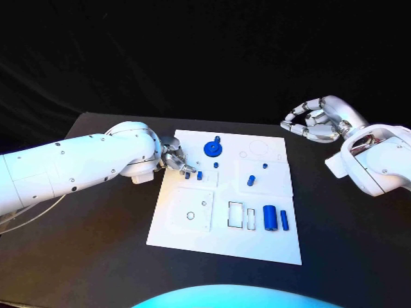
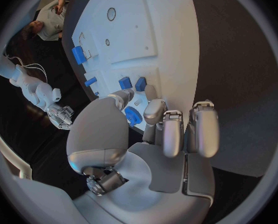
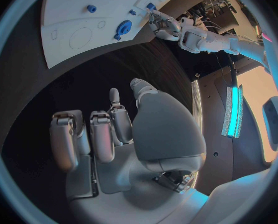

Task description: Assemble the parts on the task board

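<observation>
The white task board [image 1: 192, 240] lies in the middle of the black table. My left hand [image 1: 176, 159] is low over the board's left edge; its fingertips [image 2: 153, 110] end just short of two small blue parts [image 1: 194, 174] [image 2: 133, 83] standing on the board, and I see nothing between its fingers. A blue gear [image 1: 212, 149] [image 2: 133, 116] [image 3: 123, 27] sits right of that hand. Two blue cylinders [image 1: 277, 219] lie at the board's near right. My right hand [image 1: 314, 122] [image 3: 108, 134] hangs raised beyond the board's far right corner, fingers loosely curled and holding nothing.
More small blue parts stand mid-board: a peg [image 1: 216, 165] and a cylinder [image 1: 251, 180]. Outlined slots [image 1: 241, 215] and a square plate with a hole [image 1: 192, 212] mark the near half. Bare black table [image 1: 354, 244] surrounds the board.
</observation>
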`<state>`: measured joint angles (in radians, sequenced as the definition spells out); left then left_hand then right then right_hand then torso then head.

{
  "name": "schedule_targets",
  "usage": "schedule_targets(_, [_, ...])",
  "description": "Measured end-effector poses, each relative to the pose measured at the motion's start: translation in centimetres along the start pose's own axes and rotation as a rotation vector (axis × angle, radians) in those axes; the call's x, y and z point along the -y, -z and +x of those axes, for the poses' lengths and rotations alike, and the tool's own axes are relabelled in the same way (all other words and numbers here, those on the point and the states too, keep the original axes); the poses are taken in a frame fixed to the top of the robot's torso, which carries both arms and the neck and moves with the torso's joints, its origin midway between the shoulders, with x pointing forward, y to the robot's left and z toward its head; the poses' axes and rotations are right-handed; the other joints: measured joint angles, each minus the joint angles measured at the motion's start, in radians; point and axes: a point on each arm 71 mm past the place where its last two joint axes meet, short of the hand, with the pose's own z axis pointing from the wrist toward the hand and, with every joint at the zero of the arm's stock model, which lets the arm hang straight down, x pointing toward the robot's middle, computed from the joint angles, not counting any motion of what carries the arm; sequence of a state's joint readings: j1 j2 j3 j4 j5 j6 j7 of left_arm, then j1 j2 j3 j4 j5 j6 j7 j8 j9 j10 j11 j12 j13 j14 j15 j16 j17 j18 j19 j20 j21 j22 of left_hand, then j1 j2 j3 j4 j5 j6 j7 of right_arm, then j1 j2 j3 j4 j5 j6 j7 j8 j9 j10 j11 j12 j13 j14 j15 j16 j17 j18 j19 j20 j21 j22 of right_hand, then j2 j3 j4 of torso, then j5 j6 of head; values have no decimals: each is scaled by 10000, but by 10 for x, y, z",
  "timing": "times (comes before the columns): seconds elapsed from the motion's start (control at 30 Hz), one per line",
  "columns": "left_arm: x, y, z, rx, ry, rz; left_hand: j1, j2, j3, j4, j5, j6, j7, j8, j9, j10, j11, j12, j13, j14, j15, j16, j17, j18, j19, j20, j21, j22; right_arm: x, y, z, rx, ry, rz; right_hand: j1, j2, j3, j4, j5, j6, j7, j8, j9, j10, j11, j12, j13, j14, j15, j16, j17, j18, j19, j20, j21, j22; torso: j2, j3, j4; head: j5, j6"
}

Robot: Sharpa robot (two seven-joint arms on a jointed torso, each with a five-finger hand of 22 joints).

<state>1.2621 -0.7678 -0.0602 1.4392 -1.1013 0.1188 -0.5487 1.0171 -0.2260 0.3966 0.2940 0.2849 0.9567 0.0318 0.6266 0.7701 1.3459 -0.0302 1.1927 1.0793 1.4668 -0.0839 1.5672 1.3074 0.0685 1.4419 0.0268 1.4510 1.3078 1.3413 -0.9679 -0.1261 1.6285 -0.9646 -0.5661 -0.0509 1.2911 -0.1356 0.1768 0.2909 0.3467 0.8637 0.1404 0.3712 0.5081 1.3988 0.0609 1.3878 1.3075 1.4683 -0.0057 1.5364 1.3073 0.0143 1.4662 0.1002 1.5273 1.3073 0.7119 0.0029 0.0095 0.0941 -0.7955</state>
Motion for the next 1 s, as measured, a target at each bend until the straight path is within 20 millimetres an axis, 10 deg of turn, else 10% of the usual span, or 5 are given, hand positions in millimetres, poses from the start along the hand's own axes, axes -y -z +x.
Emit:
schedule_targets(0.27, [-3, 1, -4, 477, 557, 126, -226, 152, -326, -5, 0, -82, 80, -116, -14, -143, 49, -241, -297, 0, 0, -30, 0, 0, -21, -21, -94, -1, 0, 0, 0, 25, 6, 4, 0, 0, 0, 0, 0, 0, 0, 0, -1, 0, 0, 0, 0, 0, 0, 0, 0, 0, 0, 0, 0, 0, 1, 5, -1, -13, 15])
schedule_targets(0.47, [1, 3, -9, 1247, 1442, 953, 529, 301, -642, -15, 54, -1494, 753, -884, -284, -2727, 617, -3066, -3290, -5, 479, -1263, 0, 406, -1673, 271, -1888, -2574, 1, 0, -1, 47, 12, 12, -2, -3, 0, 0, 0, -37, -37, 0, -1, 1, 0, 0, -1, 0, 0, 0, 0, 0, 0, 1, -45, 8, 0, 11, -5, -52, 44])
schedule_targets(0.57, [9, 6, -13, 1742, 1909, 1876, 1004, 299, -595, -62, 54, -1860, 958, -1061, -409, -3290, 798, -3568, -3714, -142, 651, -1745, -130, 429, -2116, 428, -2475, -3353, 1, 0, -1, 63, 18, 20, -40, -41, 0, 0, 0, -37, -38, 0, -1, 1, 0, 0, -1, 0, 0, 0, 2, 0, 0, 0, -45, 8, 0, 11, -6, -99, 76])
schedule_targets(0.77, [33, 14, -16, 2800, 1978, 3977, 3557, -193, 711, -916, 96, -2492, 1303, -1676, -1113, -4754, 1187, -5122, -4900, -1687, 1005, -3577, -2428, 897, -3786, 791, -4477, -5816, 2, 0, -2, 89, 25, 19, -40, -41, 0, 0, 0, -37, -37, 0, 0, -60, -48, -161, -2, 0, 0, -74, 8, 0, 0, 0, -173, 7, 6, 7, -4, -174, 120])
schedule_targets(1.0, [55, 16, -14, 3786, 604, 5602, 4198, -580, 1312, -1059, 29, -2335, 1302, -1950, -1812, -4829, 1215, -6122, -6059, -1786, 1047, -3732, -2949, 1015, -3460, 852, -4214, -5405, 2, -1, -2, 92, 25, -40, -40, -41, 28, -28, 0, -119, -28, 0, 12, -387, -28, -491, -2, 0, 0, -153, 7, 0, 0, 1, -384, 6, 8, 1, -4, -218, 136])
